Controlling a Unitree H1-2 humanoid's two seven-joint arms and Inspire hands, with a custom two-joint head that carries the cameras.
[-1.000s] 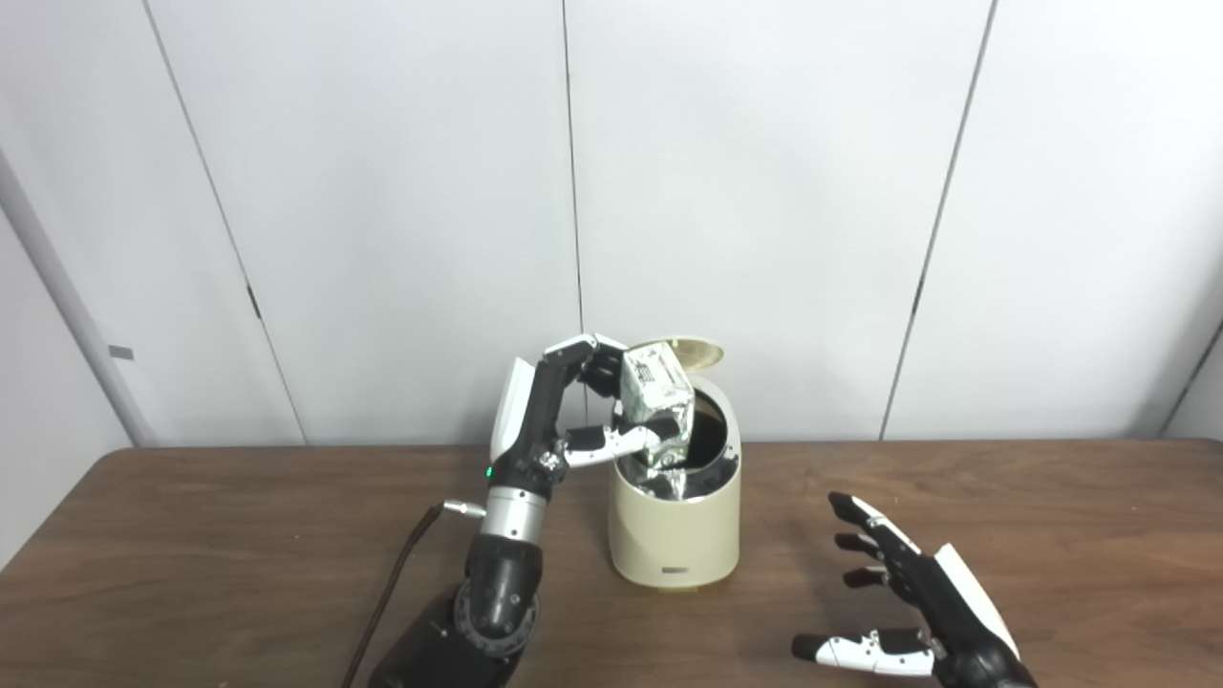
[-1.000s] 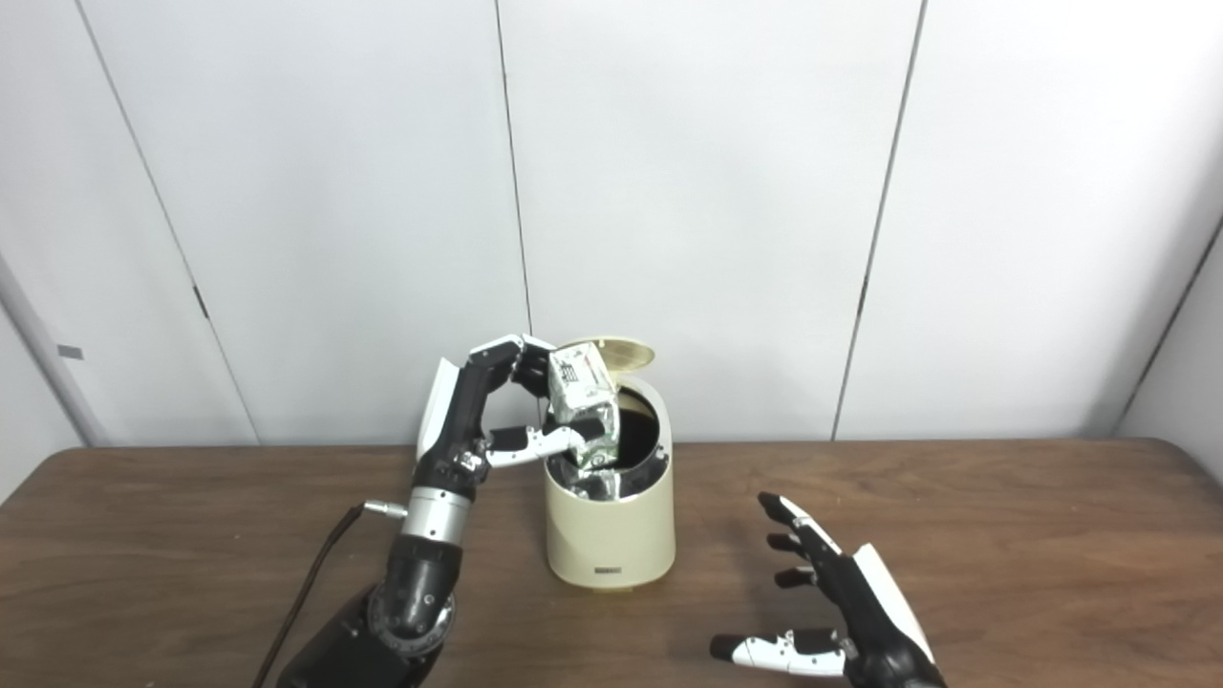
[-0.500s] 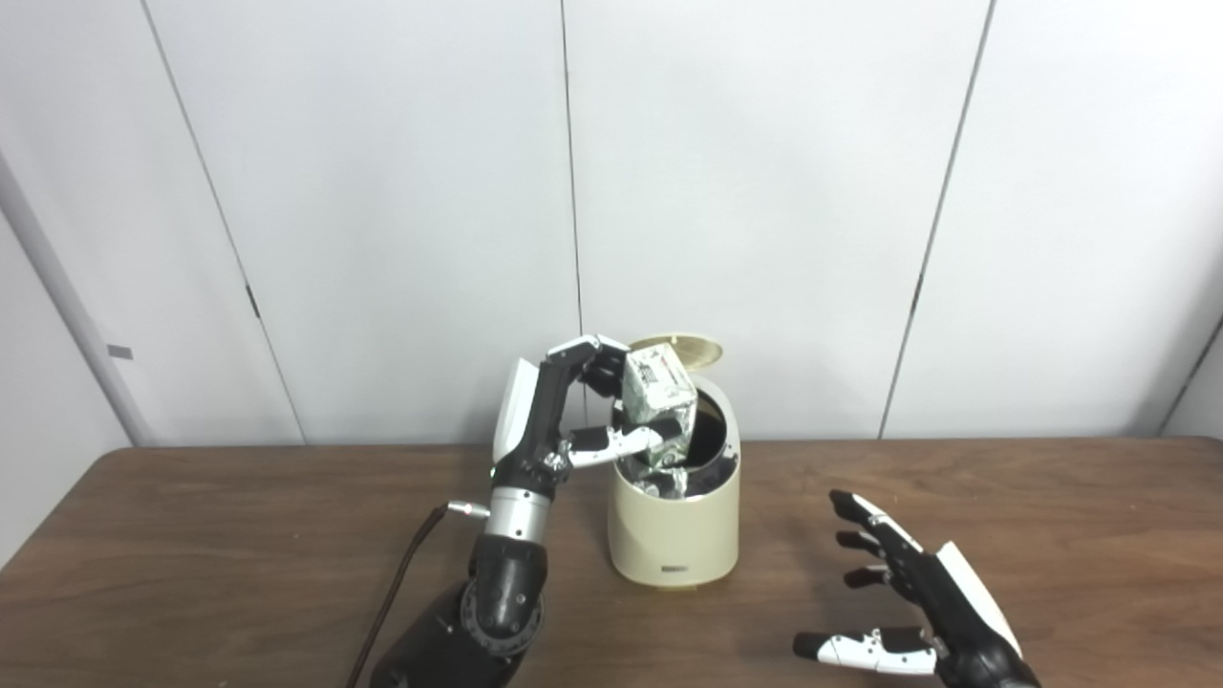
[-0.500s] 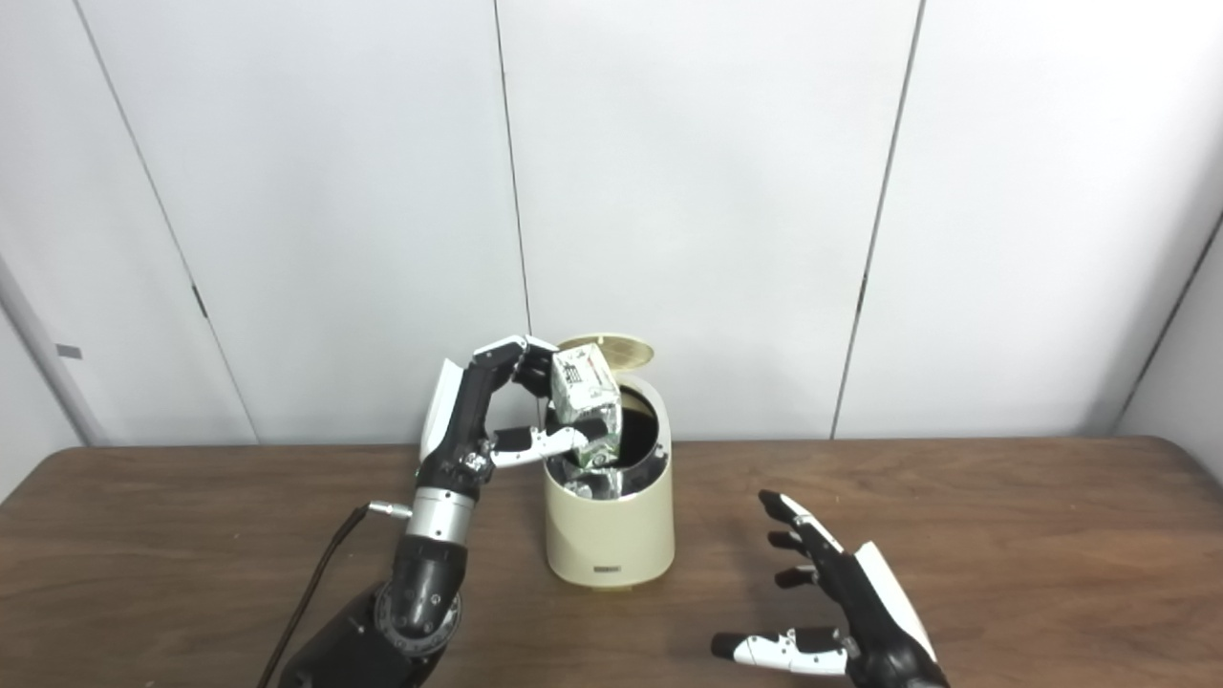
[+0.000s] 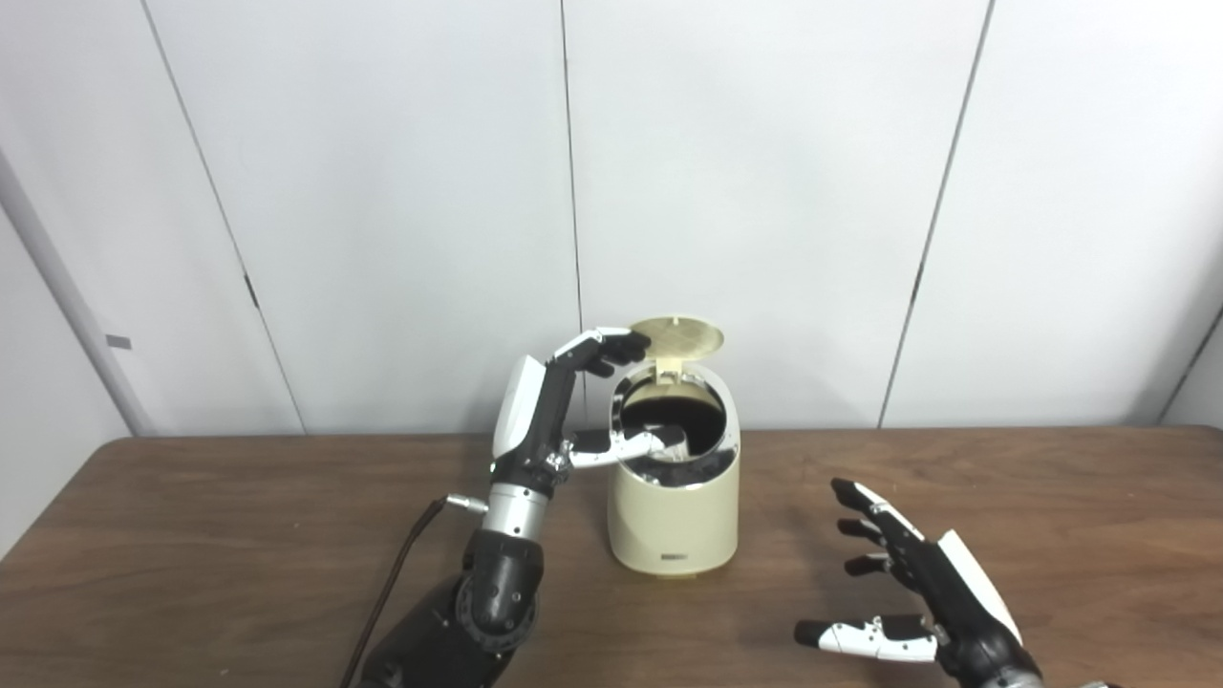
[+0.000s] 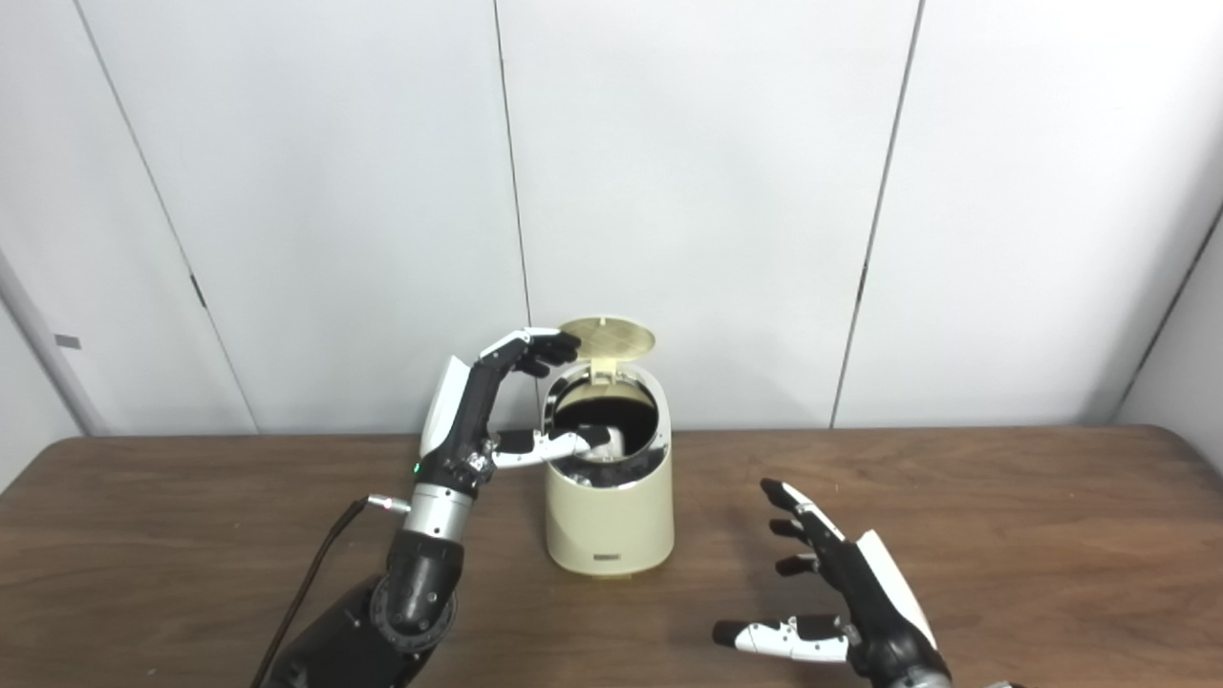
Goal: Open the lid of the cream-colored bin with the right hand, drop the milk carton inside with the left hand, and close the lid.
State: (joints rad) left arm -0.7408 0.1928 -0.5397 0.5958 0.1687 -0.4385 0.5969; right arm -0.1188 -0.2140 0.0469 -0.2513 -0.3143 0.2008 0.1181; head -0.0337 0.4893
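Observation:
The cream-colored bin (image 5: 676,521) stands mid-table with its round lid (image 5: 676,337) tipped up at the back. My left hand (image 5: 547,420) is at the bin's left rim, open: fingers (image 5: 611,346) reach toward the lid's edge and the thumb lies across the opening. It holds nothing. A pale corner inside the dark opening (image 6: 619,440) may be the milk carton; the rest is hidden in the bin. My right hand (image 5: 917,597) hovers open, fingers spread, over the table at the front right, well apart from the bin.
A dark cable (image 5: 396,573) runs from the left wrist down to the table's front edge. The brown wooden table (image 5: 191,545) meets a white panelled wall (image 5: 382,191) right behind the bin.
The left hand has let go of the milk carton, which has dropped out of sight into the bin. Its fingers have spread. The view tilted slightly; the right hand barely moved.

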